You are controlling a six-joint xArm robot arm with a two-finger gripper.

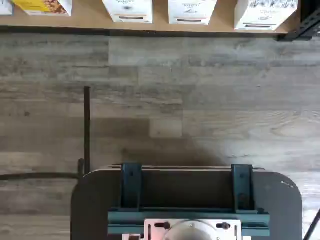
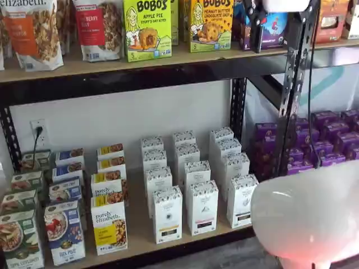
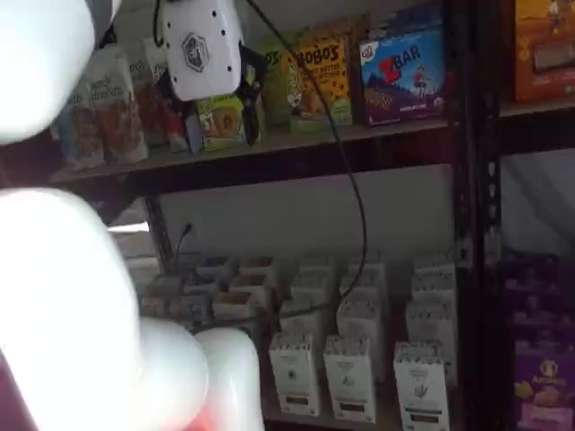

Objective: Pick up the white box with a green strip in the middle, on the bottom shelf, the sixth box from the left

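Note:
The white box with the greenish strip stands upright at the front right of the bottom shelf, rightmost of three white cartons in the front row. It also shows in a shelf view and in the wrist view. Beside it stand the same cartons with a pink strip and a yellowish strip. My gripper hangs high up in front of the upper shelf, far above the white box. Its two black fingers stand apart with nothing between them. In a shelf view its white body shows.
Blurred white arm parts fill the foreground in both shelf views. A black upright stands right of the white cartons, with purple boxes beyond. The wrist view shows wood floor and the dark mount.

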